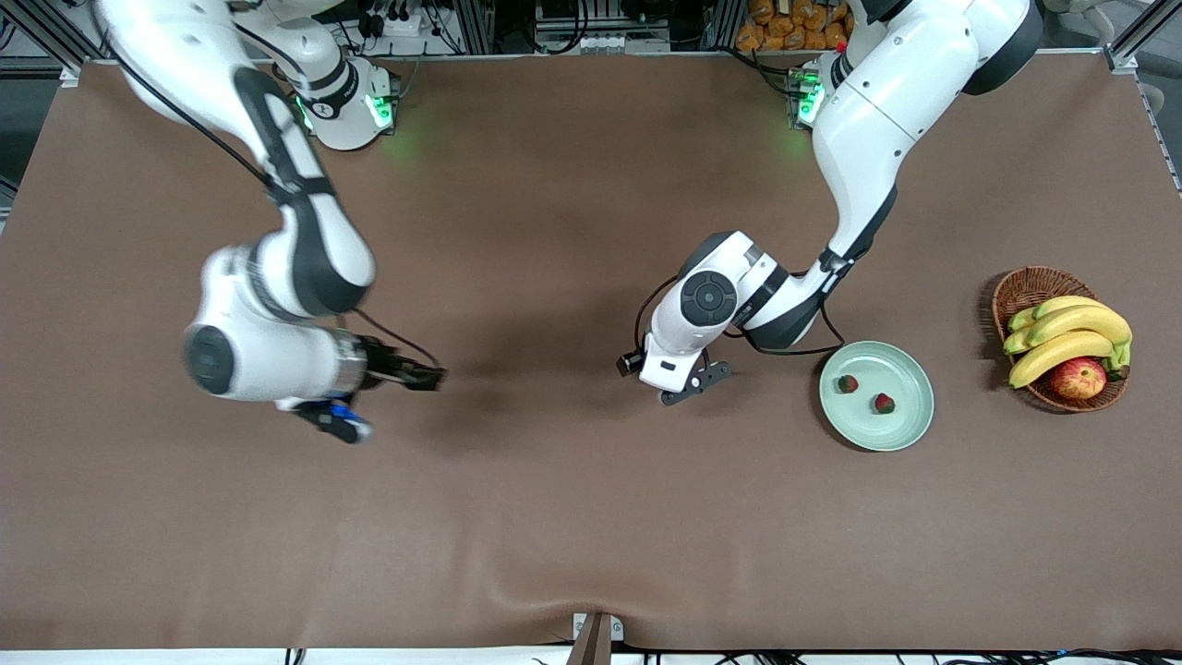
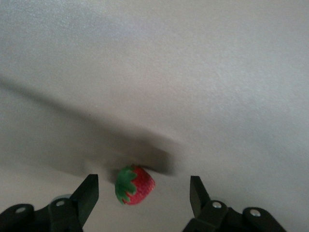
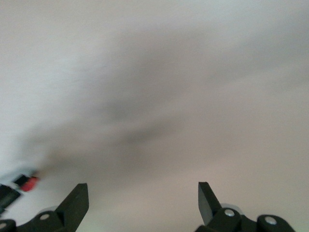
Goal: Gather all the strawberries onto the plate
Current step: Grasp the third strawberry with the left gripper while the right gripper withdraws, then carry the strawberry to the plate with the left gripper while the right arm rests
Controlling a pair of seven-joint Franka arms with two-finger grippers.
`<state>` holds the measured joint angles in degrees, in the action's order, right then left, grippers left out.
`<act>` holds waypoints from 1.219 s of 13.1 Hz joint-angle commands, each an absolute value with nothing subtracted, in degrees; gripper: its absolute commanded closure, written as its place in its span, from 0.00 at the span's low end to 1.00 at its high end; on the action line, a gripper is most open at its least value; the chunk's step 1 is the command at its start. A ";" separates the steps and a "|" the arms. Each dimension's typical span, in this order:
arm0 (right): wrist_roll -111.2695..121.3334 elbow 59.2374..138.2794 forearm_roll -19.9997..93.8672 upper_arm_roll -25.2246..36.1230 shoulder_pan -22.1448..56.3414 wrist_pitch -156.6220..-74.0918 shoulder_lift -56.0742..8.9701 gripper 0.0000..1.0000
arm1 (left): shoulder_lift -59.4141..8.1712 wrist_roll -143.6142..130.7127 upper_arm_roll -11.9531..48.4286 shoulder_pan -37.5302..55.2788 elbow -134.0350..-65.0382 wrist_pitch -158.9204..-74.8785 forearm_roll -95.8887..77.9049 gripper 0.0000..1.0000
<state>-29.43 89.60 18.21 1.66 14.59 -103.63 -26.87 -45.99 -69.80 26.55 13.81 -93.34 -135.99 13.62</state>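
We see the pale mint-green plate (image 1: 900, 427), round and shallow with a smooth raised rim, lying on the brown matte table cover (image 1: 554, 517), and we take it as our landmark. Two strawberries rest in it, apart from each other: one (image 1: 847, 383) toward the right arm's end of the plate, the other (image 1: 885, 403) near its middle. The left gripper (image 1: 688, 386) hangs over the cover just beside the plate, toward the right arm's end, its black fingers spread wide; in the left wrist view a third strawberry (image 2: 135, 185), glossy red with a flat green leafy cap, lies on the cloth between those fingertips, untouched. The right gripper (image 1: 383, 397) is over bare cloth well apart from the plate, its fingers also parted. A woven wicker basket (image 1: 1025, 291) of bananas (image 1: 1071, 337) and an apple (image 1: 1078, 378) sits near the plate, toward the left arm's end.
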 commanded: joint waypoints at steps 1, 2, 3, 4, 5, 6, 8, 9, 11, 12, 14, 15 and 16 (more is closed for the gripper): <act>-26.13 90.45 10.31 -6.47 4.53 -97.32 -19.09 0.00 | -46.84 -71.72 23.65 16.95 -92.11 -137.54 14.85 0.23; -23.32 89.83 7.93 -9.11 0.65 -94.42 -17.25 0.00 | -46.93 -71.72 23.21 17.48 -92.11 -137.64 14.85 0.29; -20.25 89.13 5.65 -10.01 -1.91 -91.61 -15.49 0.00 | -47.19 -71.72 23.20 17.58 -92.11 -137.64 14.85 0.33; -16.82 88.60 3.80 -10.02 -3.06 -89.32 -13.82 0.00 | -47.20 -71.72 23.20 17.67 -92.11 -137.64 14.85 0.34; -13.74 88.16 2.82 -10.02 -4.90 -87.90 -12.49 0.00 | -47.11 -71.72 23.20 17.67 -92.11 -137.64 14.94 0.38; -11.10 87.98 2.38 -9.58 -6.14 -85.89 -11.00 0.00 | -46.94 -71.46 23.20 17.67 -92.11 -137.64 15.12 0.48; -6.79 87.72 1.15 -6.96 -7.03 -83.15 -8.80 0.00 | -46.67 -70.58 23.20 17.58 -92.11 -137.55 15.12 0.83; -3.37 87.63 0.97 -4.42 -6.77 -83.06 -7.66 0.00 | -46.32 -70.32 23.20 17.23 -92.20 -137.46 15.29 0.98; 0.87 87.63 0.79 -1.24 -6.50 -83.14 -6.60 0.00 | -43.96 -66.91 23.20 16.18 -92.63 -136.15 16.52 1.00; 0.97 87.63 0.70 -0.45 -6.50 -83.23 -6.24 0.00 | -42.64 -65.75 23.29 15.82 -92.46 -133.79 16.52 1.00; 0.88 87.71 -1.31 -0.53 -6.15 -84.02 -6.24 0.00 | -39.04 -62.69 23.73 13.37 -92.72 -128.61 16.52 1.00; 0.88 87.89 -1.93 -0.53 -5.37 -85.33 -6.24 0.00 | -37.37 -58.92 23.90 11.97 -92.72 -124.93 15.83 1.00; 0.88 88.15 -1.85 -0.53 -5.01 -87.17 -6.24 0.00 | -35.70 -54.36 23.99 10.30 -92.99 -120.89 15.56 1.00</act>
<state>0.55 87.48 -0.01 -0.28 -6.09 -85.11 -6.95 -40.12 -59.98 23.61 13.07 -91.24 -126.72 15.20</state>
